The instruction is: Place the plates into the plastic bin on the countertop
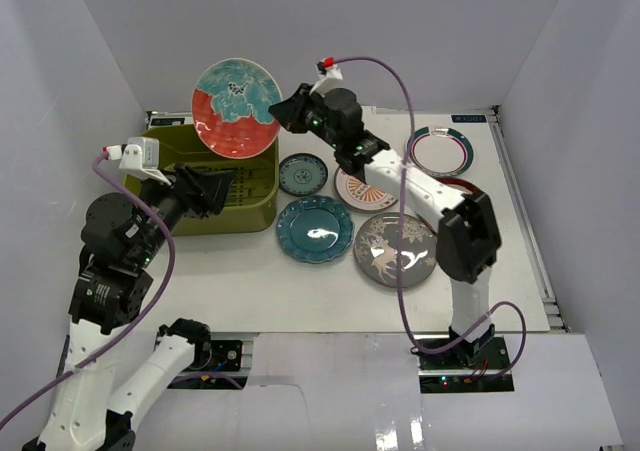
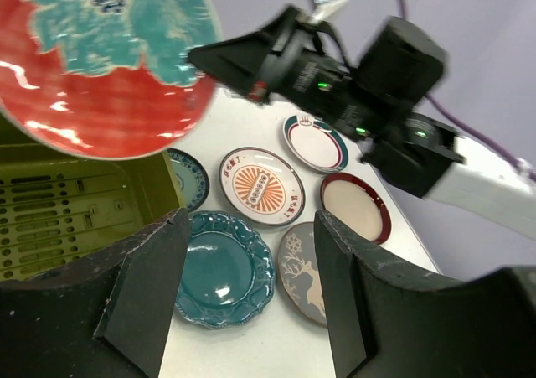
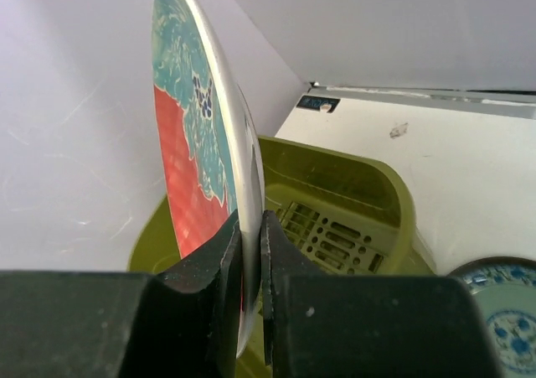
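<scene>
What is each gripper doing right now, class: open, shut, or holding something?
Left gripper: open, holding nothing.
Right gripper: shut on the rim of the red plate.

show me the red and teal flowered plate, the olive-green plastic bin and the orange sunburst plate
red and teal flowered plate (image 1: pixel 237 109), top view, centre of its face
olive-green plastic bin (image 1: pixel 255 214), top view, its near wall
orange sunburst plate (image 2: pixel 261 187), left wrist view, its centre
</scene>
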You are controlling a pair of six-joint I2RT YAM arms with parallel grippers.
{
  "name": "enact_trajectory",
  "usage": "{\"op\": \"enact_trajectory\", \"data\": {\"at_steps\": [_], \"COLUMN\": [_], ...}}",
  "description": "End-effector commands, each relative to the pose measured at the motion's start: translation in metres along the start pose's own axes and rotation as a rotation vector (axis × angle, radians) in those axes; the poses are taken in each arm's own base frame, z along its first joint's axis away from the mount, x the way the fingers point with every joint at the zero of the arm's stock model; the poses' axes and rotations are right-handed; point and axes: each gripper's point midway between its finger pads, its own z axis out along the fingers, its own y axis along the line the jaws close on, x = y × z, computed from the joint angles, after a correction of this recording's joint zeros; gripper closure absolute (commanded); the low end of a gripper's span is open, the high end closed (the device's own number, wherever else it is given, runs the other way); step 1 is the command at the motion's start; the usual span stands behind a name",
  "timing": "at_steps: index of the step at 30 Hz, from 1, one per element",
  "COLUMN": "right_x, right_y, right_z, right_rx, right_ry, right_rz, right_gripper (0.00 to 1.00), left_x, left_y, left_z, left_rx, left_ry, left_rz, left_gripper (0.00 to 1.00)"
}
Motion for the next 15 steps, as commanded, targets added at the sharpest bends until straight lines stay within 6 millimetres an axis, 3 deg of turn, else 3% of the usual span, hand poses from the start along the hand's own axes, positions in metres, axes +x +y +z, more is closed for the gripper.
{"op": "enact_trajectory", "data": {"at_steps": [1, 2, 8, 15], "right_x": [-0.064, -0.042, -0.002, 0.049], "right_y": [0.089, 0.078, 0.087, 0.071], "right_z": [0.015, 0.034, 0.083, 0.1], "right_rx": [-0.246, -0.232, -0.221, -0.157], "right_ry": [-0.154, -0.121, -0.121, -0.093], "right_rz": [-0.01, -0.009, -0.041, -0.07], "right_gripper": [0.92, 0.92, 0.92, 0.92], "left_x": [-0.004, 0.0, -0.006, 0.003], "left_y": [-0.003, -0.002, -0.005, -0.005], "left_z": [0.005, 0.007, 0.009, 0.013], "left_rx": [0.011, 0.012, 0.013, 0.023], "left_ry": [-0.008, -0.002, -0.017, 0.004], "left_rz": [0.016, 0.014, 0.031, 0.019], "left_gripper": [0.28, 0.28, 0.28, 0.28]}}
